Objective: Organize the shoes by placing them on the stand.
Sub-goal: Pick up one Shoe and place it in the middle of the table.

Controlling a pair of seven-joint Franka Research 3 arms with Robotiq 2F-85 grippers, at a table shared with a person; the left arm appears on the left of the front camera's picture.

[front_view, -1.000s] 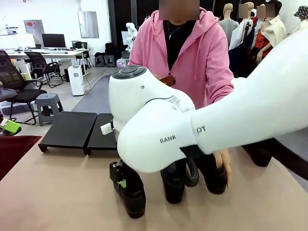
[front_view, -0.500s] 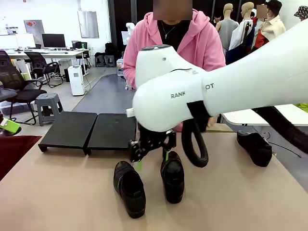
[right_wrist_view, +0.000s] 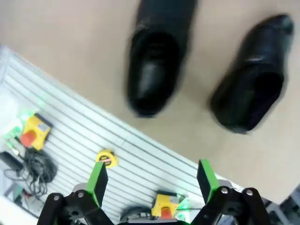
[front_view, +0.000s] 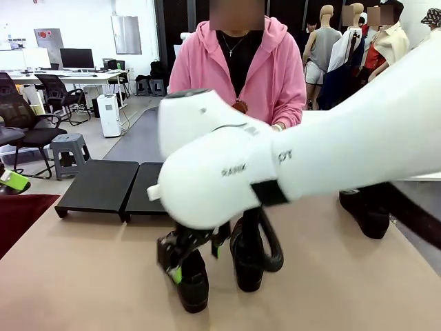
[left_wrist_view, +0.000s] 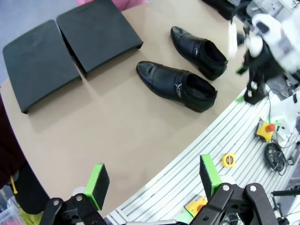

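Note:
Two glossy black shoes lie side by side on the tan table near its front edge, one at the left (front_view: 195, 288) and one at the right (front_view: 248, 265). A third shoe (front_view: 365, 210) rests at the far right. My right gripper (front_view: 195, 261) hangs open just above the left shoe, touching nothing. Its wrist view looks down on both shoes (right_wrist_view: 157, 61) (right_wrist_view: 255, 84) beyond the open right gripper (right_wrist_view: 152, 180). The black stand (front_view: 100, 186) sits bare at the back left. My left gripper (left_wrist_view: 152, 180) is open, high above the table, with the stand (left_wrist_view: 98, 30) and two shoes (left_wrist_view: 176, 84) (left_wrist_view: 199, 44) far below.
A person in a pink hoodie (front_view: 238, 69) stands at the far side, hands off the table. The right arm's white body (front_view: 275, 165) hides much of the middle. Below the table's near edge run a slotted metal frame (right_wrist_view: 93, 136) and a yellow box (right_wrist_view: 33, 131).
The right arm has swung down and left, bringing its gripper from between the shoes to over the left shoe. The person's hand left the shoes and the person straightened up.

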